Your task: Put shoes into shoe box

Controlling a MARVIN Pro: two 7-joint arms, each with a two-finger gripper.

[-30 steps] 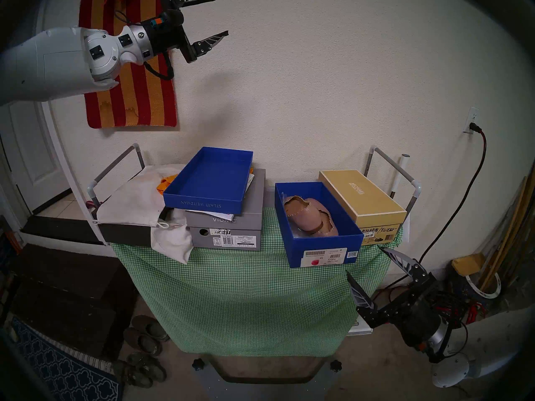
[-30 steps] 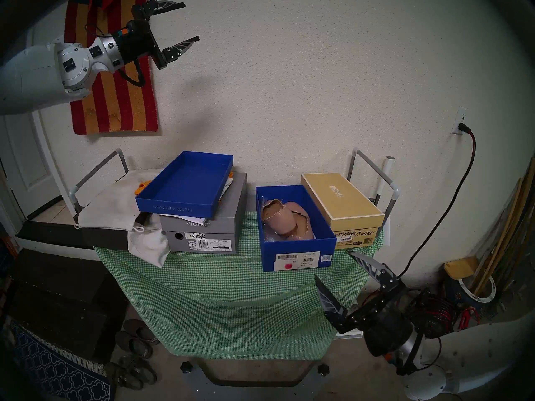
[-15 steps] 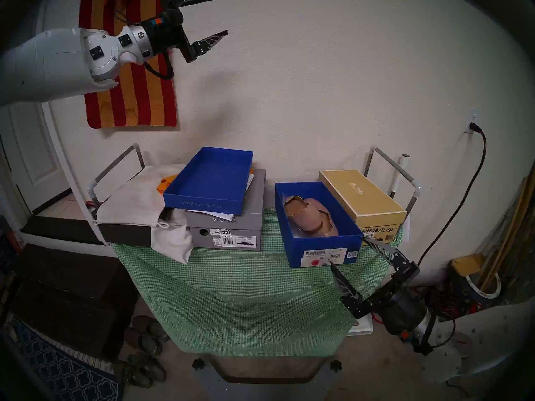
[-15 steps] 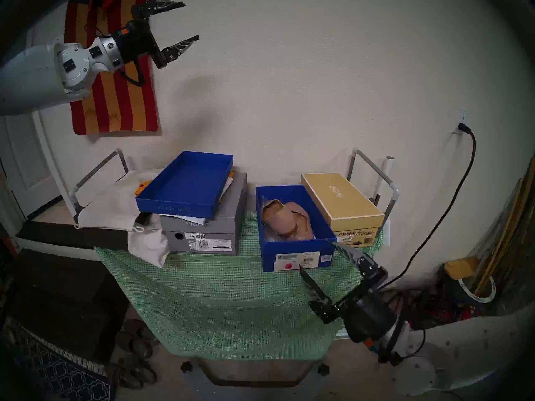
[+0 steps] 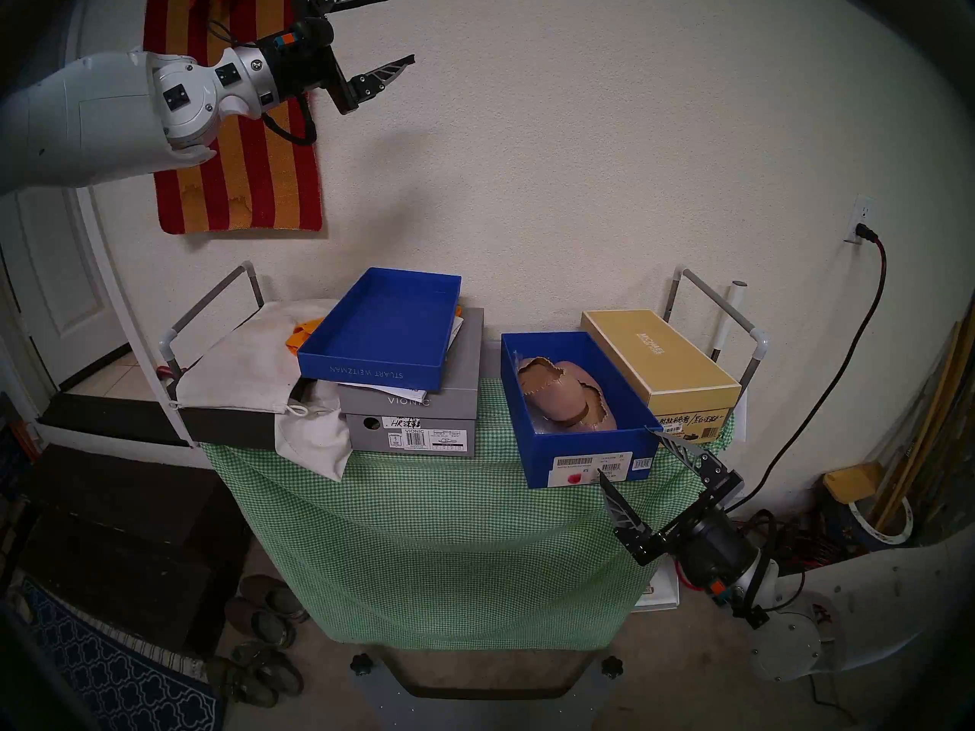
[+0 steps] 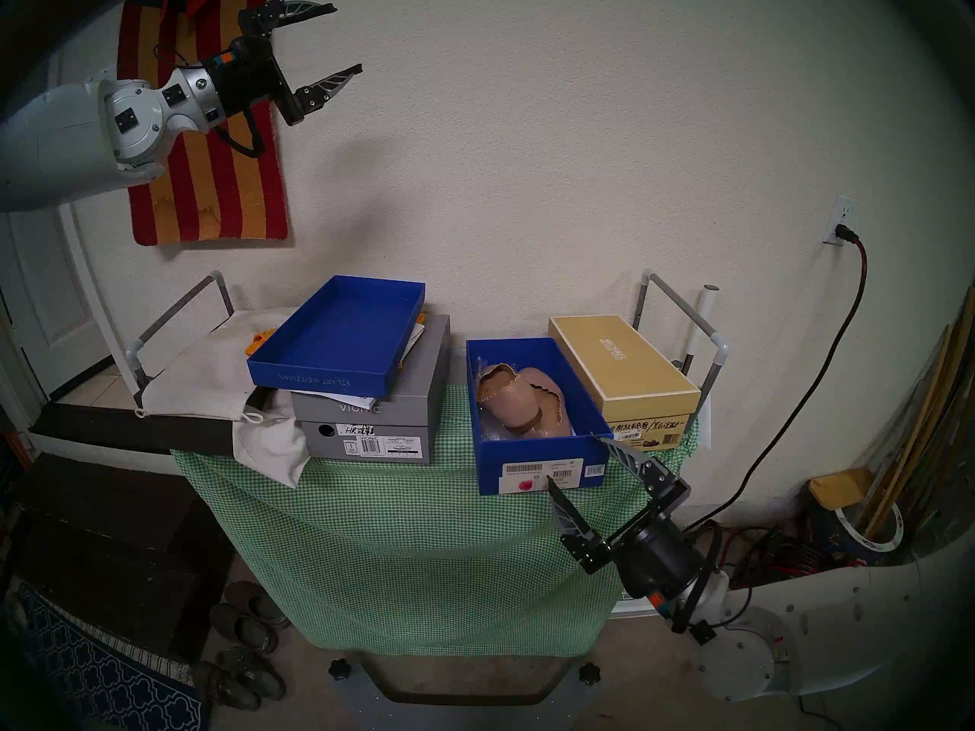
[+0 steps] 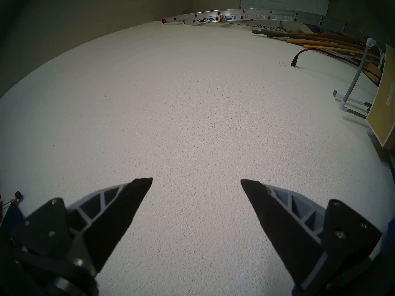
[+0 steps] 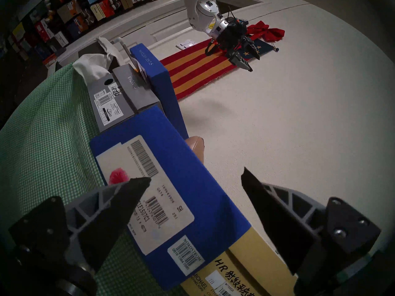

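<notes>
Deep royal-blue cardboard shoe box [image 5: 583, 453], matte, sharp-cornered, lid off, sitting on green-white gingham cloth [image 5: 448, 545] draped over the table. White barcode labels w/ round pink sticker [image 5: 571, 478] on near end wall. Inside: shoes [image 5: 564, 397], beige-pink soft leather flats w/ scalloped edges, tan insoles, thin brown sole strip showing; lying overlapped on crinkly clear wrap, so individual outlines hard to separate. From right wrist view only a sliver of pink toe pokes above the box rim [image 8: 195, 145].

Just right of it, touching or nearly so: tan box [image 5: 665, 366], smooth lid, "MICHAEL" print. Left, apart: shallow blue lid [image 5: 382, 331], upside down, "STUART WEITZMAN" on edge, skewed atop gray VIONIC box [image 5: 417, 413]. Off-white drawstring cloth bag [image 5: 311, 434] slumped beside that. Striped red-orange woven hanging [image 5: 237, 176] on textured stucco wall.

Right gripper [image 5: 625, 450]: black pointed fingers w/ gray ribbed backs, spread wide, holding nothing, angled up at near-right corner of shoe box; one tip in front of the label, other by the corner. Contact w/ cardboard: can't tell.

Left gripper [image 5: 401, 28]: raised high near wall, spread wide, empty; wrist view shows just bare wall between tips.

Dark worn slippers [image 5: 269, 640] on floor, dim, partly under cloth.
</notes>
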